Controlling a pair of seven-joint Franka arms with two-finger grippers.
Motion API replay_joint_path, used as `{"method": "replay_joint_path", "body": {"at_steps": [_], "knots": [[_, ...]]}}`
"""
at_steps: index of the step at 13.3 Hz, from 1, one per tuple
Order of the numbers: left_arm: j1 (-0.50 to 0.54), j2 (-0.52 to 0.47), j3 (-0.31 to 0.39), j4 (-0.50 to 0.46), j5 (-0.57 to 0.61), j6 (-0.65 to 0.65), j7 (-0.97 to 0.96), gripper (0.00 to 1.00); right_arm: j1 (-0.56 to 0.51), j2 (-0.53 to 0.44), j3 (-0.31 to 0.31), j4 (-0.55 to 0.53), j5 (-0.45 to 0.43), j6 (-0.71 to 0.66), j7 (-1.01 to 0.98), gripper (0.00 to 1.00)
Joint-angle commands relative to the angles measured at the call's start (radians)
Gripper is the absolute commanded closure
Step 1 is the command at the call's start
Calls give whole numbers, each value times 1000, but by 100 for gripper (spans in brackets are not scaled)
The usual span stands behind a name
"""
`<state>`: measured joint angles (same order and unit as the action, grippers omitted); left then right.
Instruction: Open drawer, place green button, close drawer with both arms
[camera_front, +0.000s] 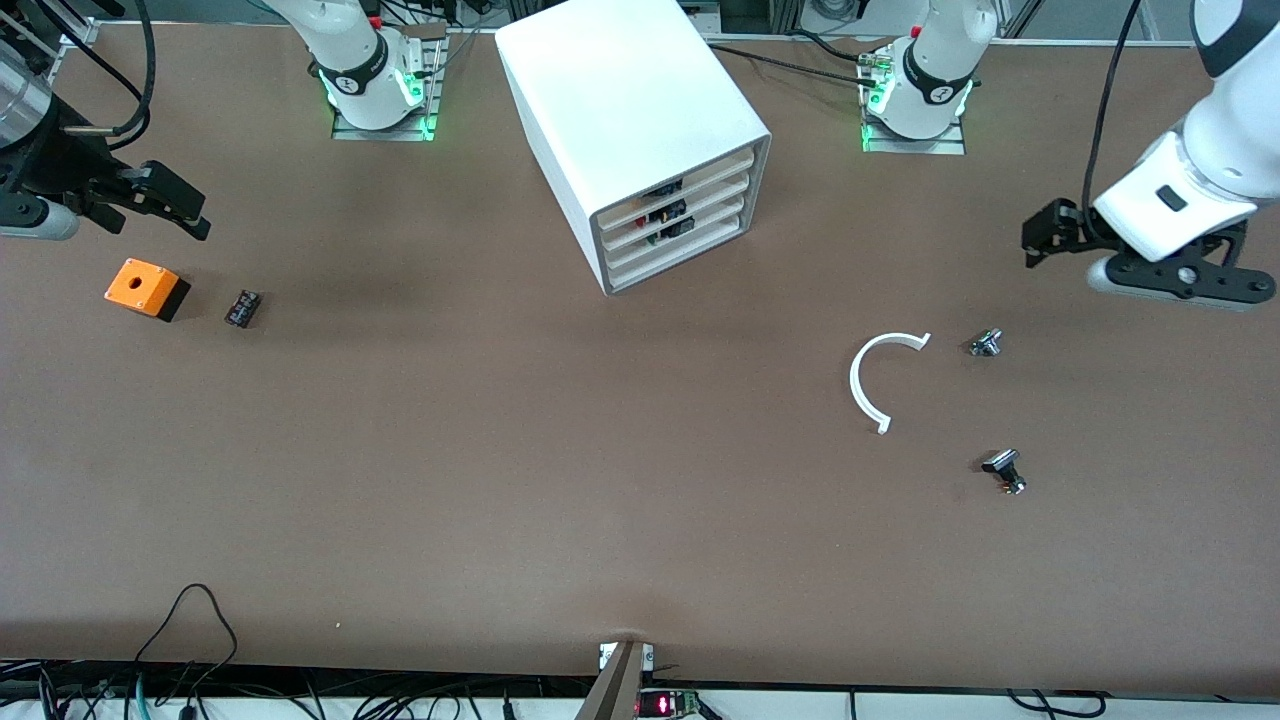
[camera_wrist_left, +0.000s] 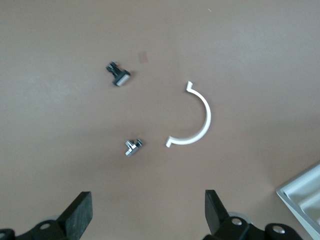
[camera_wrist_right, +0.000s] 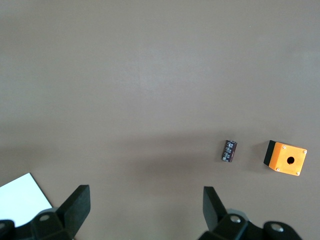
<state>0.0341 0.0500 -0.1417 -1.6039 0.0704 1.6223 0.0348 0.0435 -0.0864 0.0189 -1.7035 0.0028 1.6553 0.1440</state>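
The big white four-drawer cabinet (camera_front: 630, 100) stands at the middle of the table near the arms' bases. Its third drawer from the top (camera_front: 715, 222) sits flush with the other three, and small dark parts show through the gaps at the front. No green-capped button shows on the table. My left gripper (camera_front: 1040, 240) is open and empty above the table toward the left arm's end; it also shows in the left wrist view (camera_wrist_left: 148, 205). My right gripper (camera_front: 185, 210) is open and empty above the orange box, as the right wrist view (camera_wrist_right: 145, 197) also shows.
An orange box (camera_front: 145, 288) and a small dark cylinder (camera_front: 243, 307) lie toward the right arm's end. A white half-ring (camera_front: 880, 375) and two silver-black knobs (camera_front: 986, 343) (camera_front: 1005, 470) lie toward the left arm's end. Cables run along the table's near edge.
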Motion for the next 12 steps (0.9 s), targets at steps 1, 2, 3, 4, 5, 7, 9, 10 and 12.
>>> {"method": "replay_joint_path", "body": {"at_steps": [1, 2, 3, 4, 5, 7, 9, 10, 12], "knots": [[-28, -140, 66, -183, -58, 128, 20, 1, -8, -7, 6, 8, -9, -11, -15, 0], [-34, -165, 79, -185, -72, 110, 19, 1, -8, -6, 6, 12, -7, -11, -18, 0], [-43, -145, 80, -166, -73, 97, 1, 1, -8, -1, 6, 21, -7, -9, -23, 0], [-40, -144, 83, -160, -75, 84, -4, 1, -10, 2, 6, 31, -7, -11, -26, 0], [-40, -141, 82, -156, -77, 53, -6, 1, -10, 7, 4, 35, -6, -11, -40, 0], [-42, -142, 65, -137, -77, 36, -39, 1, -11, 8, -5, 36, 0, -9, -87, 0], [-42, -141, 60, -134, -75, 36, -67, 1, -10, 8, -17, 36, 3, -11, -110, 0], [-42, -140, 60, -133, -75, 36, -72, 1, -11, 8, -17, 36, 3, -11, -110, 0], [-43, -136, 59, -128, -75, 36, -73, 1, -10, 8, -22, 36, 3, -12, -110, 0]]}}
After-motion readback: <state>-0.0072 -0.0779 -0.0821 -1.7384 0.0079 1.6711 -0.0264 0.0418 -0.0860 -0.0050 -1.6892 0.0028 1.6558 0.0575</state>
